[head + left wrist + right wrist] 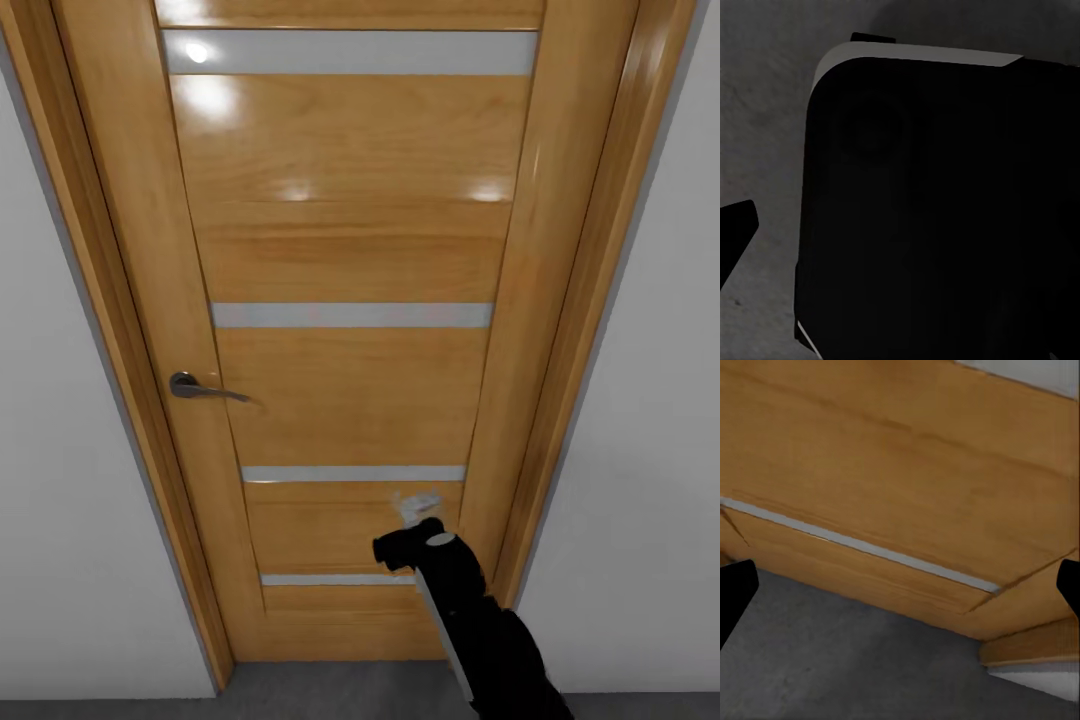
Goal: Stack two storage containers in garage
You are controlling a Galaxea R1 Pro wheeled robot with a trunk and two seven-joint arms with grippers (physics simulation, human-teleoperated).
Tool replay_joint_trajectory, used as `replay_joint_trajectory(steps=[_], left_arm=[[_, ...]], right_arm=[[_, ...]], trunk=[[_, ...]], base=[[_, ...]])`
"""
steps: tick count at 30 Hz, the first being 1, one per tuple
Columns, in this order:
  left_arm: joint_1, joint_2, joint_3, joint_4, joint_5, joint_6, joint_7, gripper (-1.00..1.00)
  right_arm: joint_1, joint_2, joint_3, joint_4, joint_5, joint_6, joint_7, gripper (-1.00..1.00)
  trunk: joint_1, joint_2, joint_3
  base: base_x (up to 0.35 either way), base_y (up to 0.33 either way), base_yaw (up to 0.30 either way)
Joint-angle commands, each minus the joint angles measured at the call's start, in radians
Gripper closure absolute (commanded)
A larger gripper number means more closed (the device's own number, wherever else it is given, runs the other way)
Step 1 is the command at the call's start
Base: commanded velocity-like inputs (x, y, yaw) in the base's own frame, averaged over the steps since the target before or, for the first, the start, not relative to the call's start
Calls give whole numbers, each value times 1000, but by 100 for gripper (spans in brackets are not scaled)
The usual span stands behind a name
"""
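Before a closed wooden door, the robot is waiting in transit.
Head view: the right end effector is reaching low, right of the handle. Left wrist: its state I cannot tell; grey floor is showing. Right wrist: fingertips are spreading wide, empty. Containers unseen; judging by this, stacking is remaining.

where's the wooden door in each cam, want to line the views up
Head view: the wooden door stands shut straight ahead, its handle on its left side, the right pincer raised near its lower right.
Right wrist view: the door's lower panels lie beyond the open fingertips.
Left wrist view: the door is not in it.
Shared landmark: the pale strip across the door's lowest part, seen again.
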Motion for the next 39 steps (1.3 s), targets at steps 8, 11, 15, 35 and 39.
replay_joint_trajectory(steps=[8, 11, 15, 35, 39], left_arm=[[0, 0, -1, 0, 9, -2, 0, -100], [0, 0, -1, 0, 9, -2, 0, -100], [0, -1, -1, 0, 9, -2, 0, -100], [0, -1, -1, 0, 9, -2, 0, -100], [0, 0, -1, 0, 9, -2, -1, -100]], right_arm=[[-183, 0, 155, -5, -5, 24, 2, -100], [-211, 0, 221, -10, -5, 18, 3, -100], [-225, 0, 305, -27, -3, 6, 0, -100], [-229, 0, 377, -31, -1, -193, -15, -100], [-229, 0, 377, -29, -1, -192, -15, -100]], trunk=[[0, -1, -1], [0, -1, -1], [0, -1, -1], [0, -1, -1], [0, -1, -1]], base=[[0, 0, 0], [0, 0, 0], [0, 0, 0], [0, 0, 0], [0, 0, 0]])
